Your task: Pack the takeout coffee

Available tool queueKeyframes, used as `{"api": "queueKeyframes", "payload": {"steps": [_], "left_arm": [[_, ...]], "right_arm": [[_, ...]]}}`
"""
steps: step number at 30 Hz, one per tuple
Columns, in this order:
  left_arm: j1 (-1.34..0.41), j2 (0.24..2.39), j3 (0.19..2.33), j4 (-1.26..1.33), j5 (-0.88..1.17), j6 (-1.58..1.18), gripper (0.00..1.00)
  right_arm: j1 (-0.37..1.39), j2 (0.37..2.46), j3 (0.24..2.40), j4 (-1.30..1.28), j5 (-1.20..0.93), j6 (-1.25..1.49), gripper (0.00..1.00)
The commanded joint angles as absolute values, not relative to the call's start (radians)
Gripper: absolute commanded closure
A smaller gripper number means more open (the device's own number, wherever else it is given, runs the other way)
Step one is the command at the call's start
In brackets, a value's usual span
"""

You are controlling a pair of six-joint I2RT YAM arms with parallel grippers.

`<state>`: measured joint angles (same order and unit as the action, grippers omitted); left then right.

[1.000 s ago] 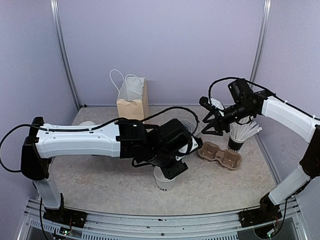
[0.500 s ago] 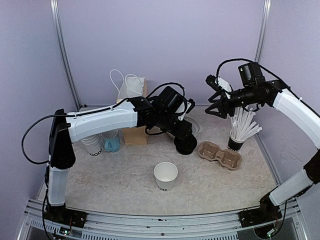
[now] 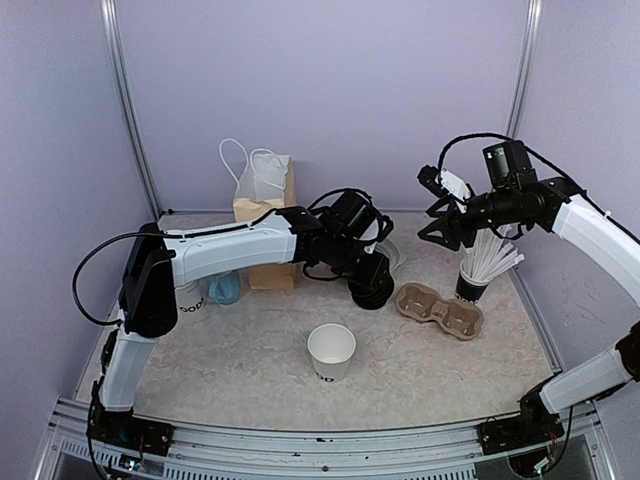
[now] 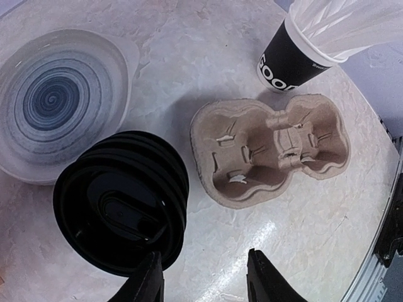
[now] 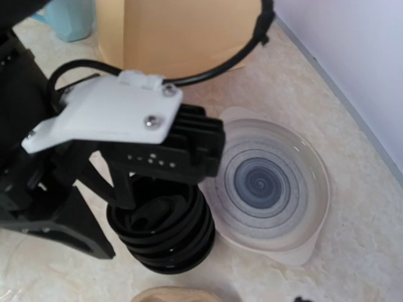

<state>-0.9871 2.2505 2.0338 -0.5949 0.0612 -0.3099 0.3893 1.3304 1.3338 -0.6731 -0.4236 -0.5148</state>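
While the table (image 3: 250,370) carries the lidless takeout coffee (image 3: 331,350) toward its near edge, the left gripper (image 4: 203,282) sits part-open at the black lid stack (image 4: 119,201) — nested lids may lift together if pinched low; right gripper (image 3: 440,228), spread, hangs aloft.

The white tapered paper cup (image 3: 331,352) stands upright on the worktop at lower centre of the top view, mouth open, black lettering near its base. The round black lids (image 3: 372,290) sit stacked up-right of it, apart.
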Motion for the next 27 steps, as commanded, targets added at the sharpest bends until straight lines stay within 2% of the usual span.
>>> {"api": "queueKeyframes", "payload": {"steps": [1,10,17,21,27], "left_arm": [[-0.983,2.301,2.086,-0.586,0.071,-0.324,0.56],[-0.982,2.346,2.135,-0.593,0.003,-0.303,0.61],[-0.976,2.376,2.145,-0.592,0.013,-0.295,0.69],[-0.972,2.384,2.152,-0.593,0.008,-0.291,0.79],[-0.968,2.387,2.154,-0.601,0.018,-0.29,0.84]], "right_arm": [[0.38,1.301,1.308,-0.629,-0.411,-0.515,0.38],[0.376,1.289,1.287,-0.619,-0.415,-0.515,0.38],[0.371,1.285,1.274,-0.613,-0.414,-0.52,0.38],[0.37,1.287,1.272,-0.612,-0.408,-0.522,0.38],[0.368,1.289,1.264,-0.606,-0.408,-0.523,0.38]]}}
